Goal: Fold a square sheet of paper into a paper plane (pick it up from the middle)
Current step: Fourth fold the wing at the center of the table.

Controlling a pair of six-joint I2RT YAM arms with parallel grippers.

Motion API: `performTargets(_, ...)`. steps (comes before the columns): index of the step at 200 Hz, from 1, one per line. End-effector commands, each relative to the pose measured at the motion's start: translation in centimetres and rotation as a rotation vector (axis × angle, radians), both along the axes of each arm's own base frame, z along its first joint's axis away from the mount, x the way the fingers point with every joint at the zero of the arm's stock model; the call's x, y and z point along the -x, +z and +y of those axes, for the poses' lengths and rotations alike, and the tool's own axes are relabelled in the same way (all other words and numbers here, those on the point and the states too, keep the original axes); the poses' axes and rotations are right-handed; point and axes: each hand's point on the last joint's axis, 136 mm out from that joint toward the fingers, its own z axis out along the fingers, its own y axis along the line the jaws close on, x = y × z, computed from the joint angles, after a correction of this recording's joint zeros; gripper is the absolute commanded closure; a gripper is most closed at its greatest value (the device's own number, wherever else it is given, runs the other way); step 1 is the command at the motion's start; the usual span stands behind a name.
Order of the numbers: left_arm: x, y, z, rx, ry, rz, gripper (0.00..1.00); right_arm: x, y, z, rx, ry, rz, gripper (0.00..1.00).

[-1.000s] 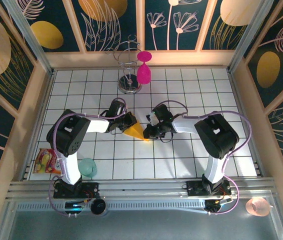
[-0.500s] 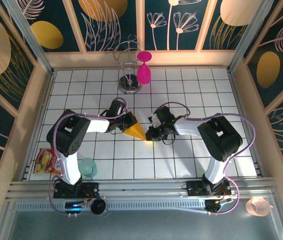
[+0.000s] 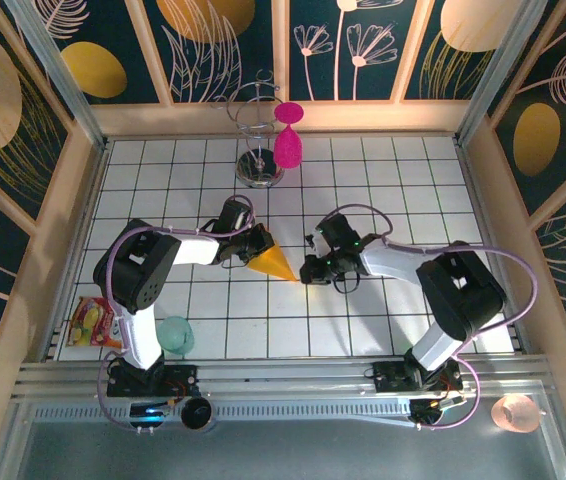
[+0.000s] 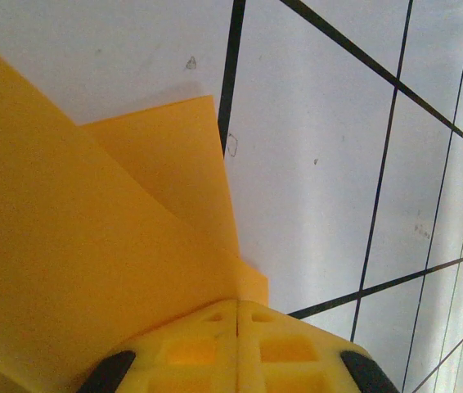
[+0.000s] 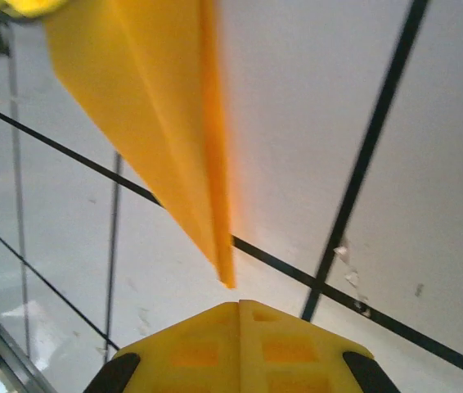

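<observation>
The square sheet of paper (image 3: 272, 262) lies on the tiled table folded into a narrow orange-yellow pointed dart, the paper plane, with its tip toward the right. My left gripper (image 3: 252, 249) is shut, and its yellow fingertips rest on the wide end of the paper (image 4: 92, 246). In the left wrist view the left gripper (image 4: 238, 304) shows its jaws pressed together, with layered folds in front. My right gripper (image 3: 309, 270) is shut too. In the right wrist view the right gripper (image 5: 239, 304) sits just short of the paper's sharp tip (image 5: 226, 278), apart from it.
A magenta goblet (image 3: 288, 146) hangs on a wire stand (image 3: 259, 172) at the back. A snack packet (image 3: 93, 322) and a teal cup (image 3: 175, 334) lie near the left arm's base. A pink cup (image 3: 515, 412) sits beyond the front rail.
The right arm has swung its elbow to the right, and its shut gripper has slid slightly right and nearer. The paper and the left gripper have stayed put.
</observation>
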Motion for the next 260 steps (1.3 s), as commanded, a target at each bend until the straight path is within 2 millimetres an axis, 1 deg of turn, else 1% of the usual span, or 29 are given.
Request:
performTargets(1,2.4,-3.8,2.8,-0.14,0.019,0.114,0.93,-2.8,2.7,1.6,-0.068,-0.031,-0.085,0.94)
performTargets(19,2.4,-3.7,2.7,-0.133,0.017,0.113,0.93,-3.6,2.7,2.8,-0.099,-0.029,-0.085,0.94)
performTargets(50,2.3,-3.5,2.6,-0.127,0.014,0.111,0.93,-4.7,1.6,4.3,-0.093,-0.01,-0.07,0.95)
performTargets(73,2.2,-3.4,2.4,-0.118,0.016,0.11,0.94,-4.8,0.6,5.3,-0.091,0.013,-0.045,0.96)
performTargets(90,2.1,-3.3,2.4,-0.119,0.016,0.108,0.93,-4.7,-0.3,5.6,-0.084,0.021,-0.024,0.97)
performTargets(106,2.1,-3.2,2.3,-0.116,0.015,0.107,0.93,-4.5,-1.2,5.4,-0.069,0.019,-0.006,0.97)
performTargets(136,1.8,-2.4,2.1,-0.111,0.008,0.093,0.93,-4.3,-3.2,4.3,0.0,-0.009,0.018,0.98)
performTargets(150,1.3,-1.3,1.7,-0.097,-0.003,0.067,0.93,-4.0,-4.2,3.6,0.038,-0.021,0.035,0.99)
performTargets(174,0.1,2.4,0.9,-0.05,-0.021,-0.025,0.93,-3.4,-5.7,2.5,0.098,-0.036,0.069,1.0)
performTargets(184,0.1,3.7,0.8,-0.044,-0.028,-0.06,0.92,-3.2,-6.1,2.2,0.114,-0.041,0.08,1.0)
performTargets(201,0.5,4.5,1.1,-0.068,-0.026,-0.087,0.92,-3.1,-6.5,1.9,0.131,-0.053,0.091,1.0)
performTargets(211,1.2,4.6,0.8,-0.071,-0.04,-0.091,0.92,-3.0,-6.6,1.8,0.136,-0.057,0.096,1.0)
performTargets(239,2.9,3.5,-0.3,-0.069,-0.083,-0.069,0.93,-2.7,-6.9,1.6,0.146,-0.069,0.113,1.0)
performTargets(260,3.5,2.8,-0.9,-0.051,-0.1,-0.053,0.94,-2.6,-7.1,1.4,0.151,-0.075,0.12,1.0)
